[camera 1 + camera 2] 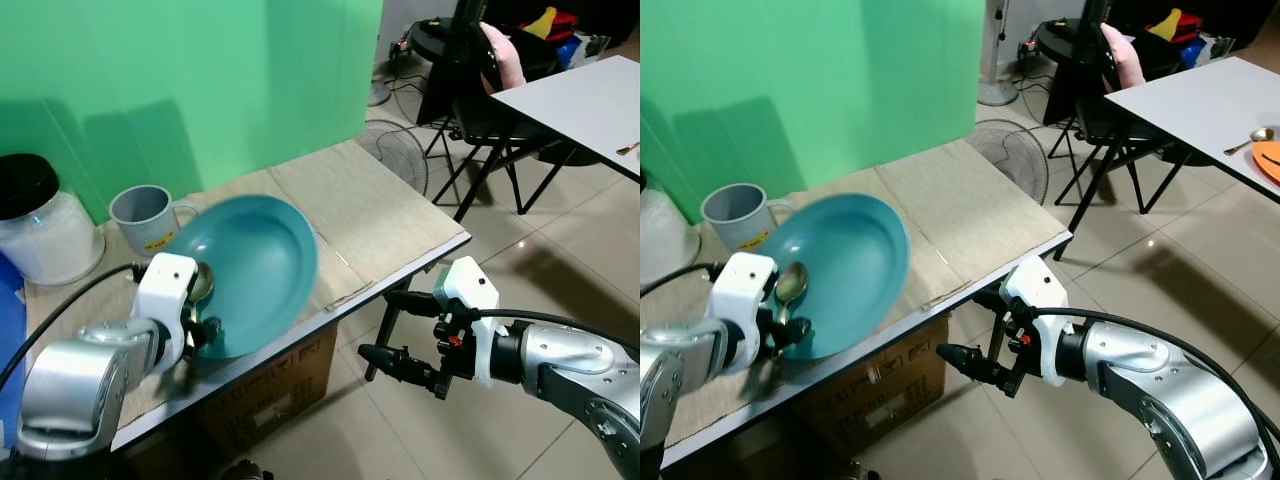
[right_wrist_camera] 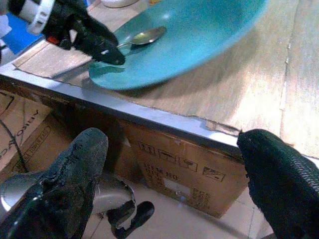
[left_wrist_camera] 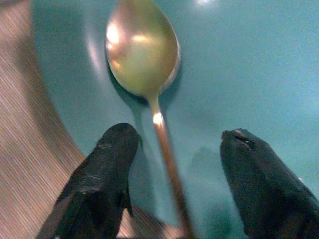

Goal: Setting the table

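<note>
Gold spoon (image 3: pixel 144 55) in plate (image 1: pixel 255 265), between open left gripper (image 3: pixel 179 154) fingers.

Little legible. On the cardboard box (image 2: pixel 172 167) under the surface: black printed handling symbols in a row and, below them, a line starting "ITEM NO.", the rest too blurred to read. On its darker side face, upside-down lettering, indistinct. On the grey mug (image 1: pixel 147 219): a small yellow sticker, print too small to read.
</note>
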`<state>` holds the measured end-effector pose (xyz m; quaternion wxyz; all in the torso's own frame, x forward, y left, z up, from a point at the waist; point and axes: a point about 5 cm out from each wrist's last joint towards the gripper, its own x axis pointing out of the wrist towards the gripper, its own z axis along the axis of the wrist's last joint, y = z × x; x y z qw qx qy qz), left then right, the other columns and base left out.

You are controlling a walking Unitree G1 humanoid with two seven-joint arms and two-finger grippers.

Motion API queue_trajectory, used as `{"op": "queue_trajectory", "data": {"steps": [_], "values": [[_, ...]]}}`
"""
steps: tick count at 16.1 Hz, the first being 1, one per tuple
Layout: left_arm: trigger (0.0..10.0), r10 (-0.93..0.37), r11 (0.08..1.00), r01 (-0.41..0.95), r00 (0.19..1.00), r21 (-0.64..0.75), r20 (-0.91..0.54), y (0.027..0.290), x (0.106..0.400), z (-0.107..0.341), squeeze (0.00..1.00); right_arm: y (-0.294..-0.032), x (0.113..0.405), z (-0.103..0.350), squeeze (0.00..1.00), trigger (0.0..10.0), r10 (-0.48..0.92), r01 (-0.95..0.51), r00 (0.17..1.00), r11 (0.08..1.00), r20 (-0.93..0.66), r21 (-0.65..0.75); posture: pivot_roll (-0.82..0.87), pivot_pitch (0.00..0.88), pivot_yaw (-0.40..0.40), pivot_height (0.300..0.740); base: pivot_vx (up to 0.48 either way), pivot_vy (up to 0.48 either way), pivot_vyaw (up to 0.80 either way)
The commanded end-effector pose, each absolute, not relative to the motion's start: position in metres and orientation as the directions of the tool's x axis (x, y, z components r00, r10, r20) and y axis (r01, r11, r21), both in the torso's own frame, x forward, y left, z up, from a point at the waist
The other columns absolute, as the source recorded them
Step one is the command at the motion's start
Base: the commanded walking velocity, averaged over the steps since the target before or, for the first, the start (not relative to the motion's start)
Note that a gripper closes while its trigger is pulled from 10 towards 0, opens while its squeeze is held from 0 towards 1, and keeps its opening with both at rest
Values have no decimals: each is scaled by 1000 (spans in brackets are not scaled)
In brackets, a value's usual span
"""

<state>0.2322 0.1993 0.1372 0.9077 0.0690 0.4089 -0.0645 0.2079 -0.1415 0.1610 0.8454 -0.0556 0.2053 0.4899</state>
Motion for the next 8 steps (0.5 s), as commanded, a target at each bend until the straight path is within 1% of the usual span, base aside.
{"op": "queue_trajectory", "data": {"steps": [1, 3, 8], "values": [[0, -61, 980, 185, 644, 78, -762, 199, 235, 134, 0, -141, 206, 166, 0, 10000, 812, -865, 422, 494, -404, 91, -73, 15, -8, 740, 0, 0, 0], [0, -53, 974, 200, 647, 102, -760, 202, 241, 134, 0, -141, 206, 167, 0, 10000, 811, -867, 420, 492, -407, 86, -80, 15, -9, 740, 0, 0, 0], [0, -32, 961, 232, 637, 152, -770, 207, 244, 133, 0, -141, 207, 167, 0, 10000, 811, -869, 417, 488, -410, 82, -78, 17, -11, 740, 0, 0, 0]]}}
